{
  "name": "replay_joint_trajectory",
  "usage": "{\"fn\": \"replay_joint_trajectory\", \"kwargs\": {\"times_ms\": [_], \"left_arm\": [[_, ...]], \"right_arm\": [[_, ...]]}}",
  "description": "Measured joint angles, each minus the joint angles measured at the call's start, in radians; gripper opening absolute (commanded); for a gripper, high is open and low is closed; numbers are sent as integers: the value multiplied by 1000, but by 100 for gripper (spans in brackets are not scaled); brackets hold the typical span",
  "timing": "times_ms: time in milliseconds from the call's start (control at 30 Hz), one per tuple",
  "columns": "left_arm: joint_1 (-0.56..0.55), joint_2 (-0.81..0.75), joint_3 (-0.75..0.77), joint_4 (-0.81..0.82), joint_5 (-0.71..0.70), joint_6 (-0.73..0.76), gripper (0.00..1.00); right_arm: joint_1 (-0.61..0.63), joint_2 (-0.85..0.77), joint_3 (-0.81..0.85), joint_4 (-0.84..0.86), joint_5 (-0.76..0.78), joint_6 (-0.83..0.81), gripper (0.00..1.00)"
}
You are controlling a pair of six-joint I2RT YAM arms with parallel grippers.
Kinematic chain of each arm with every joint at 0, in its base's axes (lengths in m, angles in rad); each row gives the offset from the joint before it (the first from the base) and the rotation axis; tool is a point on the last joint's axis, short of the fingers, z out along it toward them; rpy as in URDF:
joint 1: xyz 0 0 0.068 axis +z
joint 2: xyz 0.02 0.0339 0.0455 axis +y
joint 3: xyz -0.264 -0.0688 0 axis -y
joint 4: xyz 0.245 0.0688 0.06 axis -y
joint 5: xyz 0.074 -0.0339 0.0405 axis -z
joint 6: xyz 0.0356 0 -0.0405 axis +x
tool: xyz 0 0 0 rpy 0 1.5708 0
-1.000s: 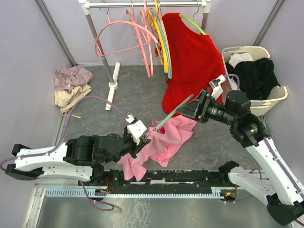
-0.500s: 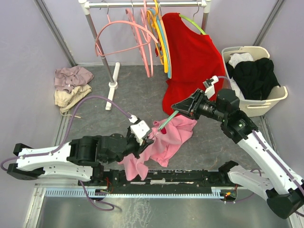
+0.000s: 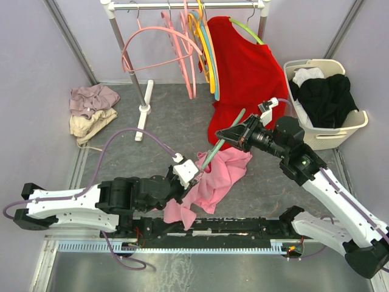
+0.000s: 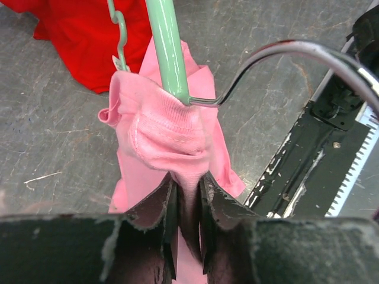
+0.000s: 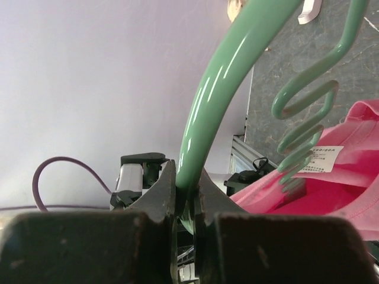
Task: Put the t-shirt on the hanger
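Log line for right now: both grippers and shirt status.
left gripper: shut on t-shirt collar | right gripper: shut on hanger arm | metal hook: at collar | t-shirt: not yet hung

- Right gripper [image 5: 186, 204]: jaws, spread a second ago, now pressed together on the hanger [image 3: 214, 151]; whole arm sits further left than before.
- Hanger: upper end raised against the red shirt [image 3: 243, 73]; it stands steeper than a second ago.
- Left gripper [image 4: 188, 180]: shifted right and slightly toward the arm bases, carrying the pinched cloth with it.
- T-shirt [image 3: 222, 173]: lower bunch dragged right along the near rail [image 3: 243, 228].
- Purple cable [image 3: 121, 132]: loop stretched further right, following the left wrist.
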Motion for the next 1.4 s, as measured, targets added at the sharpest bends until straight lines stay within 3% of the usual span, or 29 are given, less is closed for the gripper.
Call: {"fn": "replay_joint_trajectory", "kwargs": {"times_ms": [167,400,667,833,1000,1067,1200,1333,1400], "left_arm": [[0,8,-41,51,-36,34,28],[-10,14,-80,243,-68,107,32],[-11,38,-124,346,-127,146,25],[-13,52,-146,403,-174,147,4],[-15,43,-187,457,-194,147,3],[-15,30,-198,468,-190,147,3],[-15,-3,-200,441,-160,146,3],[-11,-54,-202,410,-146,143,3],[-11,-92,-202,386,-126,140,3]], "right_arm": [[2,-11,-53,14,34,37,1],[25,-3,-113,23,38,108,1],[23,-3,-138,54,69,132,1],[23,-3,-145,66,96,135,1],[23,-3,-156,70,103,137,2],[23,-1,-156,71,101,134,11],[29,-2,-155,68,87,122,43],[50,-1,-139,-42,61,27,64],[53,-3,-119,-102,55,-26,67]]}}
